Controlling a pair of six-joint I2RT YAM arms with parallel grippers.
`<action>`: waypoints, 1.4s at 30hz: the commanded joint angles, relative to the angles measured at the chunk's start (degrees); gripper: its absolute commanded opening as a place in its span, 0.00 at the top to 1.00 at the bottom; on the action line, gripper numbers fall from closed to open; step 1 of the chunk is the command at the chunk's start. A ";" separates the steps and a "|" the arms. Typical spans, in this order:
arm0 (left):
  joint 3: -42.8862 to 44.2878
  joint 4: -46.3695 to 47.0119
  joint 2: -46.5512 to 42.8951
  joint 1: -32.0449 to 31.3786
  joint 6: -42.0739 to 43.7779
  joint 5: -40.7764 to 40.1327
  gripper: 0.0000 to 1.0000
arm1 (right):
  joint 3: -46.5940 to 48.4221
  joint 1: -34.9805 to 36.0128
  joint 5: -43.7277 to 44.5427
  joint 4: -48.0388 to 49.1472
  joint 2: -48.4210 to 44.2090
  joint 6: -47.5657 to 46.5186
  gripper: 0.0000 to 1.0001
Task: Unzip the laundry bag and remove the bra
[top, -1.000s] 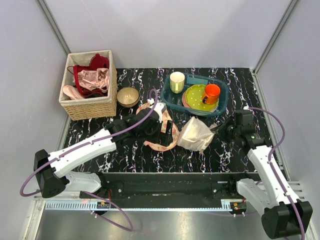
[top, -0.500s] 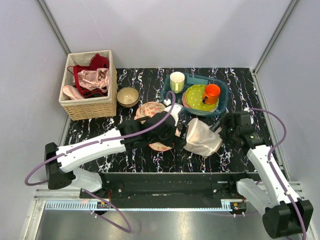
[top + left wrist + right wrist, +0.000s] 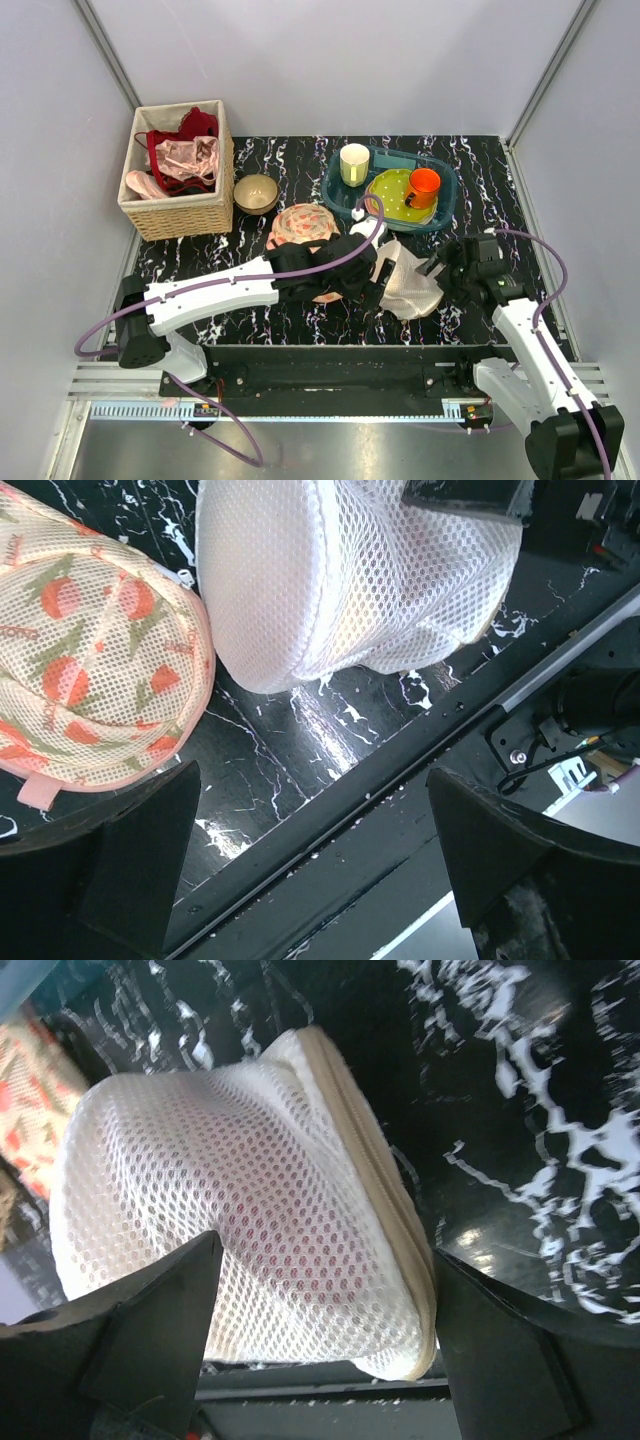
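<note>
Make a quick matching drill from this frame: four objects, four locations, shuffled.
Objects:
1. laundry bag
2. orange mug
3. brown bowl
4. wicker basket

Locations:
a. far back-left
b. on the green spotted plate
c. just right of the wicker basket
d. front, right of centre

Pairs: 1-d, 2-b, 3-c, 4-a

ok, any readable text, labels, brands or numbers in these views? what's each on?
No legible text in any view.
On the white mesh laundry bag: plain mesh and zip rim, no label showing.
On the peach floral-print mesh pouch: pattern only; any lettering is too small to read.
On the orange mug, the green spotted plate and the cream cup: no markings visible.
</note>
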 commanded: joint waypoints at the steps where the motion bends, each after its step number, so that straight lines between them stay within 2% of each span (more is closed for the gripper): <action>1: 2.37 0.08 -1.33 -0.25 0.19 -4.31 0.01 | 0.21 0.61 -9.46 7.55 -0.46 4.78 0.11; 3: 2.72 -0.88 -1.86 -0.25 0.54 -5.99 0.01 | 2.57 2.19 -13.06 10.10 -0.46 7.24 0.11; 6: 2.81 -1.77 -3.53 -0.25 1.15 -8.89 0.01 | 5.73 6.83 -18.94 20.10 1.37 10.41 0.11; 7: 2.63 -1.68 -3.97 -0.16 1.16 -9.94 0.01 | 6.53 7.98 -20.61 26.14 2.60 11.11 0.11; 8: 2.29 -1.68 -4.67 -0.16 1.24 -10.21 0.01 | 7.23 8.86 -24.98 28.90 4.27 12.17 0.10; 11: 1.76 -1.68 -5.72 -0.25 0.98 -10.30 0.01 | 11.53 9.14 -31.42 31.22 11.56 9.65 0.09; 12: 1.49 -1.68 -6.08 -0.16 0.46 -10.13 0.01 | 11.55 9.14 -31.01 30.60 13.32 9.28 0.09; 15: -0.08 -0.45 -7.04 -0.25 -0.25 -7.94 0.01 | 9.70 9.22 -27.23 28.76 12.99 8.49 0.09; 19: -2.02 1.04 -7.84 -0.25 -0.87 -6.35 0.01 | 10.14 9.14 -20.21 20.17 10.09 4.19 0.08; 23: -2.47 1.75 -7.14 -0.25 -1.04 -5.47 0.01 | 11.98 8.87 -4.77 8.91 4.47 -1.00 0.07; 26: -2.29 2.36 -6.17 -0.25 -0.87 -4.06 0.01 | 12.43 8.79 1.41 3.89 2.71 -3.11 0.07; 32: -1.85 3.15 -4.15 -0.25 -1.30 -2.57 0.01 | 10.33 8.61 6.43 -0.34 4.19 -3.03 0.09; 35: -1.85 3.24 -4.15 -0.25 -1.48 -2.48 0.01 | 8.13 8.61 7.14 -0.16 2.54 -1.10 0.37; 36: -1.85 3.16 -4.15 -0.34 -1.48 -2.39 0.01 | 7.86 8.61 7.14 -0.08 1.92 -1.01 0.64; 37: -1.85 3.16 -4.23 -0.34 -1.39 -2.30 0.01 | 7.68 8.61 7.23 0.01 1.22 -1.09 0.74; 40: -1.50 2.81 -4.85 -0.34 -1.04 -3.09 0.01 | 7.85 8.61 7.14 0.01 -1.51 -1.10 0.99; 42: -0.97 2.80 -5.11 -0.34 -0.60 -3.10 0.01 | 8.03 8.61 5.31 0.27 -2.39 -0.66 1.00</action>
